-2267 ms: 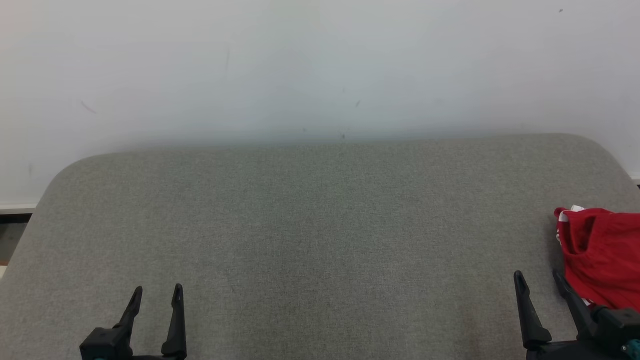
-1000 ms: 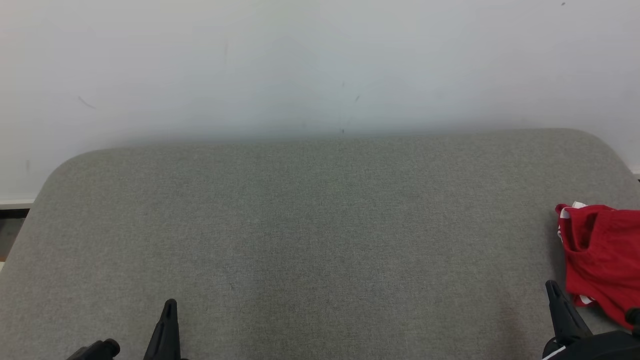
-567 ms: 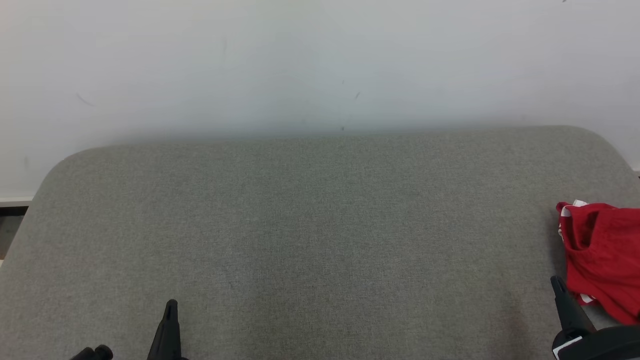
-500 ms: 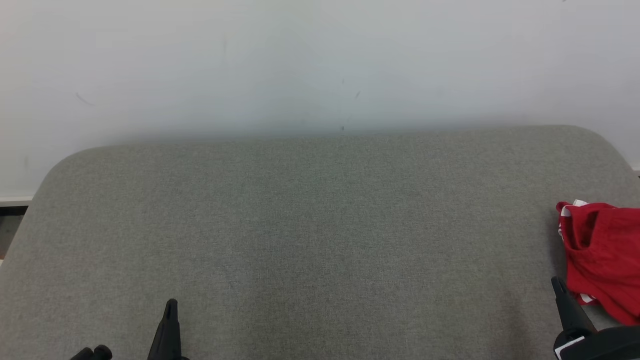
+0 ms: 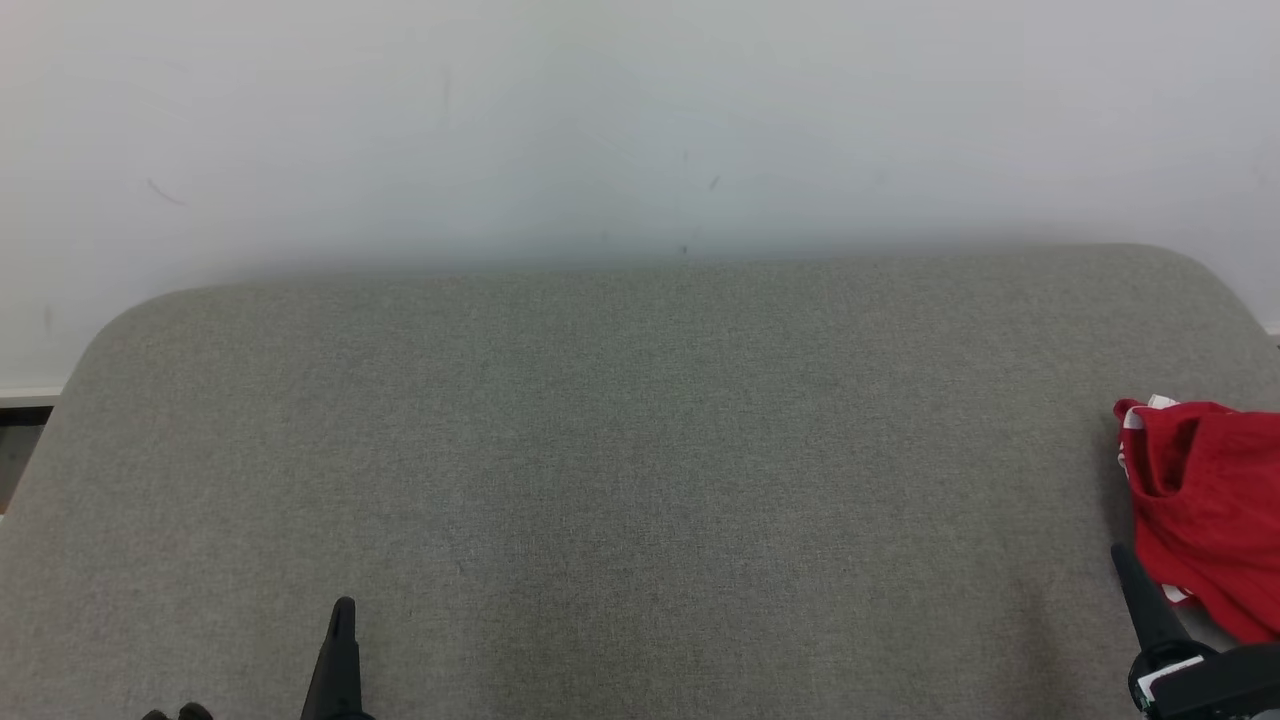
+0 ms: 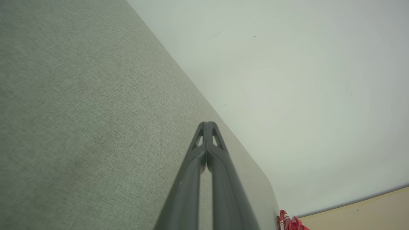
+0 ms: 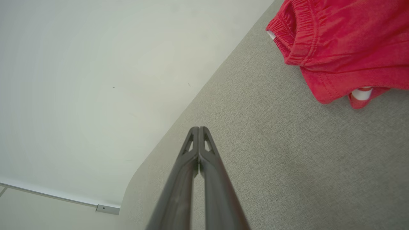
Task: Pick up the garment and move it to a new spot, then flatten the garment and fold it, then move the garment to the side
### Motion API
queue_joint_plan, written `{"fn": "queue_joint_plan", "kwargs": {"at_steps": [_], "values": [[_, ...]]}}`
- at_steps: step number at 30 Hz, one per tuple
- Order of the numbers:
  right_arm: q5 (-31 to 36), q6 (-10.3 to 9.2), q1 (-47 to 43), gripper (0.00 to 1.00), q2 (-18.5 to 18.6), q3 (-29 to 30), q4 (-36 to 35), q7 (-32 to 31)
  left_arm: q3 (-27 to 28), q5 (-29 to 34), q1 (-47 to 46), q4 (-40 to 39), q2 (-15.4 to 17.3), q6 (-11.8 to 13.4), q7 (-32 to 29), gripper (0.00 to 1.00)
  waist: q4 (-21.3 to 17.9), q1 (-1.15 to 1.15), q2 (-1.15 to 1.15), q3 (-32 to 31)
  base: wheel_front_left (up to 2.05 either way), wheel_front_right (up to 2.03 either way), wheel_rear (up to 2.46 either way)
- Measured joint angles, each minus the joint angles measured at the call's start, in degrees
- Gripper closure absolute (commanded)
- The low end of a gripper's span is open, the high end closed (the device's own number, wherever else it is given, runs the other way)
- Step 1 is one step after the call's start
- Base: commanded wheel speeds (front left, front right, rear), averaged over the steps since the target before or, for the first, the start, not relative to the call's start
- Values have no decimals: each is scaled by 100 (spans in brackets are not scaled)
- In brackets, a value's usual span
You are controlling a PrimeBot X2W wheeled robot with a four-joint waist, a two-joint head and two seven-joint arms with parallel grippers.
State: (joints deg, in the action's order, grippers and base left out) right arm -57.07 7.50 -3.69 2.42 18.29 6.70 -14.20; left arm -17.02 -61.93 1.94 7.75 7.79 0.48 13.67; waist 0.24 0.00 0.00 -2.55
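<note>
A red garment (image 5: 1205, 505) with white trim lies bunched at the right edge of the grey upholstered surface (image 5: 620, 450). It fills the upper right of the right wrist view as the garment (image 7: 338, 44), and a scrap of the garment (image 6: 289, 222) peeks in at the bottom of the left wrist view. My right gripper (image 5: 1135, 585) sits low at the right, just left of the cloth, fingers pressed together (image 7: 198, 131) and empty. At the lower left my left gripper (image 5: 342, 625) is likewise shut on nothing (image 6: 207, 125).
A pale wall (image 5: 640, 130) rises right behind the grey surface. The surface has rounded far corners, and a strip of floor (image 5: 15, 450) shows past its left edge.
Both grippers closed since the earliest frame and sank toward the bottom edge. The whole picture drifted slightly as the camera moved. The garment lies as before.
</note>
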Motion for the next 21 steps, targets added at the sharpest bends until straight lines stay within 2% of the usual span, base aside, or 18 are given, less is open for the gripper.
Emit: {"fn": "queue_joint_plan", "kwargs": {"at_steps": [21], "values": [[-1225, -1, 195, 100, 8, 249, 132, -449, 168, -1068, 110, -205, -179, -279, -11, 100, -7, 0, 0, 75, 0, 0, 0]]}}
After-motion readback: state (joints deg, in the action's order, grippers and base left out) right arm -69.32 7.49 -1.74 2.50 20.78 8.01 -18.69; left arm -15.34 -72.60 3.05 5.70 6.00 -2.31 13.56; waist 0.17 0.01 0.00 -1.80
